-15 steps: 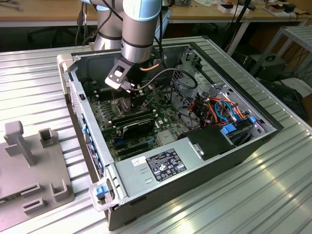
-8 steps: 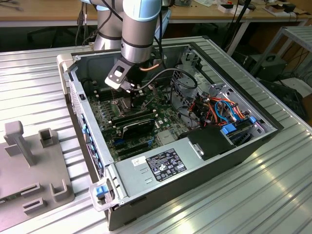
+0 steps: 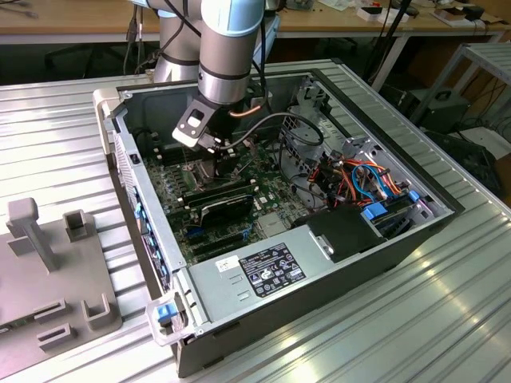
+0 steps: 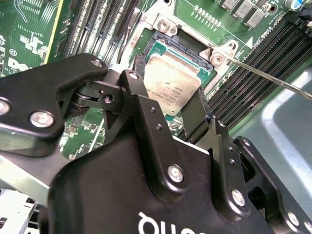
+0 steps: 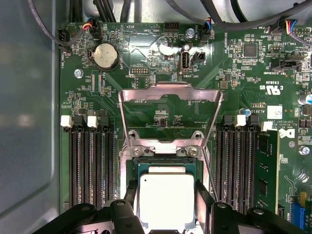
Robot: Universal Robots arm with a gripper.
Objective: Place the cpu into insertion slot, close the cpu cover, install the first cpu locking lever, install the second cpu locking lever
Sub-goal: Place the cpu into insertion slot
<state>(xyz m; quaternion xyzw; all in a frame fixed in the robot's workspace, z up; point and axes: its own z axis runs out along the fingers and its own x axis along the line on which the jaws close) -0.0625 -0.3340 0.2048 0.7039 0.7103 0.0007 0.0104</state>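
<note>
The open computer case [image 3: 335,307] holds everything under inspection. Within it lies the green circuit board [image 5: 234,83], which carries the insertion slot [image 4: 168,40], taken here as the reference point. The arm [image 3: 231,48] reaches down into the case directly above the slot.

A grey labelled metal box [image 3: 263,267] sits in the same case, well apart from the slot. A bundle of orange and blue cables [image 3: 363,179] lies farther from the slot again.

Long black memory slots [image 5: 90,165] flank the insertion slot on two opposite sides.

The cpu cover [image 5: 170,91] is hinged at one edge of the slot and swung open, clear of it. Green board shows through its cut-out centre.

The gripper [image 5: 166,190] hangs over the slot. Its black fingers [image 5: 131,192] press on two opposite edges of the cpu [image 4: 170,83] and pinch it between them.

The cpu sits within the slot's silvery rim, metal top upward. It appears slightly tilted in the second wrist view, so full seating cannot be confirmed.

A thin locking lever [image 4: 273,80] runs outward from a screw at one corner of the slot, past the memory slots.
</note>
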